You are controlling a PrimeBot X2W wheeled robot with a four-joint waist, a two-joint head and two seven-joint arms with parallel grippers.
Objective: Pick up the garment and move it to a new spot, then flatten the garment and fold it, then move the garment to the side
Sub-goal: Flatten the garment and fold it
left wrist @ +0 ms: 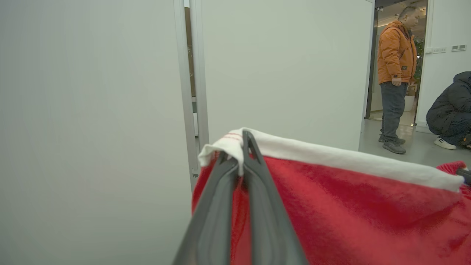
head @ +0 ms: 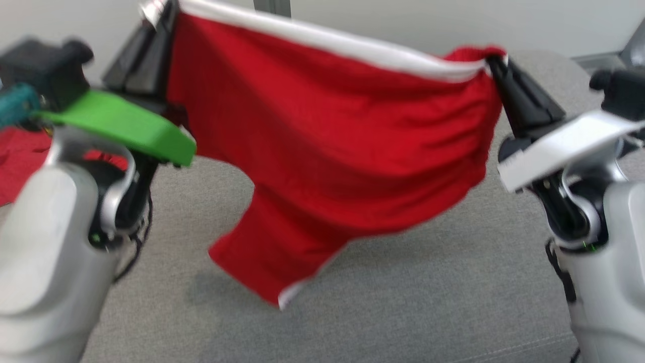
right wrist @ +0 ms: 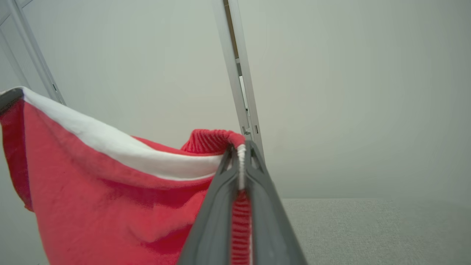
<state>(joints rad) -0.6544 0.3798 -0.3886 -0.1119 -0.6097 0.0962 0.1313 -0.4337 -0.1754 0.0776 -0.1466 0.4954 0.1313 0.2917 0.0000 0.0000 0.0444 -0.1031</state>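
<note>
The garment is red cloth with a white band along its top edge, and it hangs stretched in the air between my two grippers, above the grey fabric surface. My left gripper is shut on its upper left corner, and the left wrist view shows that gripper pinching the white band of the garment. My right gripper is shut on the upper right corner, seen in the right wrist view as the gripper clamped on the bunched edge of the garment. One lower flap hangs down toward the surface.
Another piece of red cloth lies at the far left. A pale wall with a door frame stands close behind. Through a doorway, a person in an orange jacket stands and another in dark clothes crouches.
</note>
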